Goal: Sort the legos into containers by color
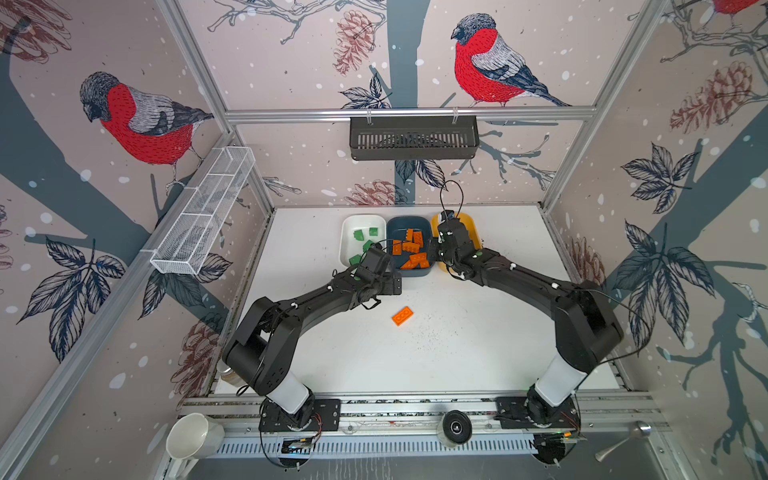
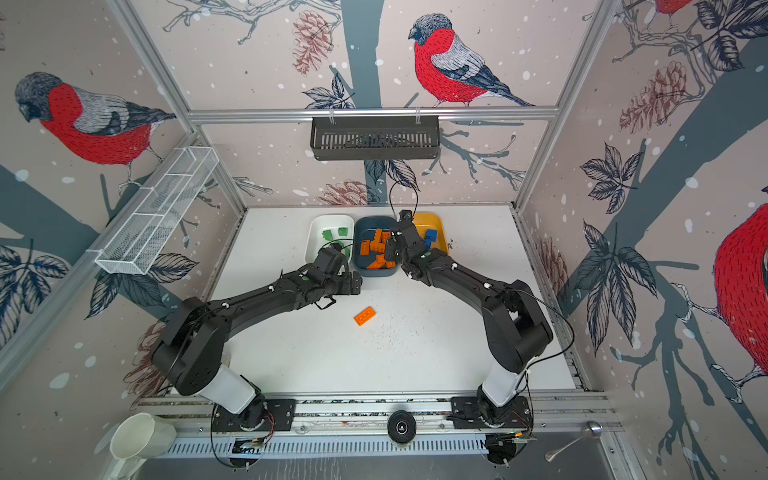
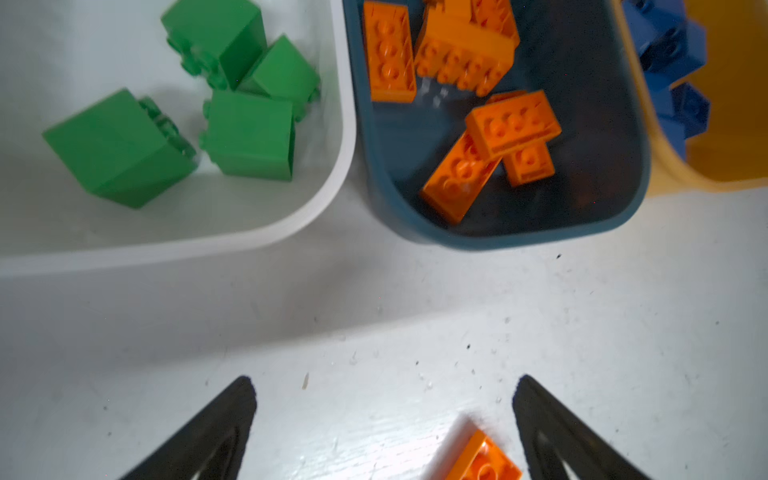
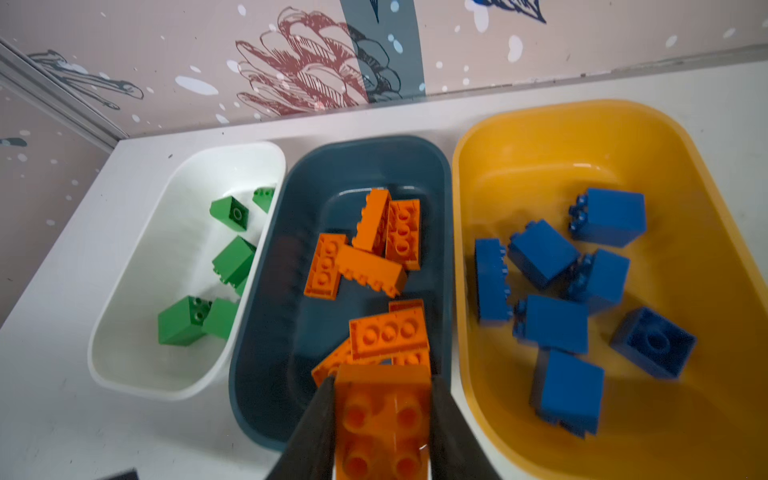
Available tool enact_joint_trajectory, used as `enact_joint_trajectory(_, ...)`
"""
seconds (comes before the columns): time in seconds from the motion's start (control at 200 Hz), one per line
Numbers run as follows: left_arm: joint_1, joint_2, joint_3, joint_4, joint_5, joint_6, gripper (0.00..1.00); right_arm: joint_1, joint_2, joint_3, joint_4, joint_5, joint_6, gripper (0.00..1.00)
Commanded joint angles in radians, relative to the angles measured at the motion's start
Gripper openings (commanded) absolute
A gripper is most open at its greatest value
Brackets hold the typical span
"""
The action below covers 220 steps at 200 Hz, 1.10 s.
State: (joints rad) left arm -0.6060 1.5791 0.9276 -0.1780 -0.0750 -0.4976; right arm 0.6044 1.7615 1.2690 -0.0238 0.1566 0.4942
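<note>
An orange brick [image 4: 382,419] is pinched between the right gripper's [image 4: 382,380] fingers above the near end of the dark teal tub [image 4: 257,374], and the frame edge cuts off its lower part. That tub holds the other orange bricks [image 4: 361,249]. The white tub [image 4: 97,361] to its left holds green bricks [image 4: 232,259], and the yellow tub [image 4: 498,166] to its right holds blue bricks [image 4: 544,253]. In a top view the right arm [image 1: 519,274] hides most of the yellow tub. A loose orange brick [image 1: 402,316] lies on the table [image 1: 457,353], half cropped in the left wrist view, near the left gripper [image 3: 385,382], whose fingers are spread wide.
</note>
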Motion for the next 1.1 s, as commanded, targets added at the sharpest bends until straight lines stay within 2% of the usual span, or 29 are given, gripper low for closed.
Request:
enact_joint_trajectory(0.0,-0.001,-0.015,-0.038,0.0,0.089,0.02,0.97,-0.017,0.079,0.087,0.062,-0.029,-0.042,0.28)
enact_joint_trajectory(0.07,-0.01,-0.01,-0.051,-0.003,0.116,0.042,0.97,-0.031,0.154,0.17,0.059,-0.027,-0.059,0.28)
enact_joint_trajectory(0.185,-0.049,0.002,-0.057,-0.028,0.097,0.072,0.96,-0.052,0.288,0.315,0.054,-0.068,-0.096,0.29)
enact_joint_trajectory(0.33,-0.101,0.018,-0.074,-0.017,0.109,0.113,0.95,-0.067,0.447,0.508,0.033,-0.216,-0.129,0.33)
enact_joint_trajectory(0.45,-0.12,0.043,-0.085,0.008,0.145,0.133,0.93,-0.068,0.536,0.632,0.031,-0.325,-0.128,0.46)
enact_joint_trajectory(0.585,-0.127,0.072,-0.085,0.027,0.184,0.148,0.9,-0.07,0.563,0.701,0.029,-0.374,-0.14,0.62)
enact_joint_trajectory(0.785,-0.137,0.089,-0.086,0.031,0.186,0.169,0.85,-0.078,0.409,0.577,0.019,-0.351,-0.202,0.72)
enact_joint_trajectory(0.92,-0.152,0.108,-0.075,0.023,0.187,0.197,0.81,-0.092,0.243,0.416,0.011,-0.328,-0.228,0.78)
enact_joint_trajectory(1.096,-0.169,0.135,-0.048,-0.002,0.183,0.232,0.7,-0.103,0.038,0.183,0.053,-0.276,-0.21,0.85)
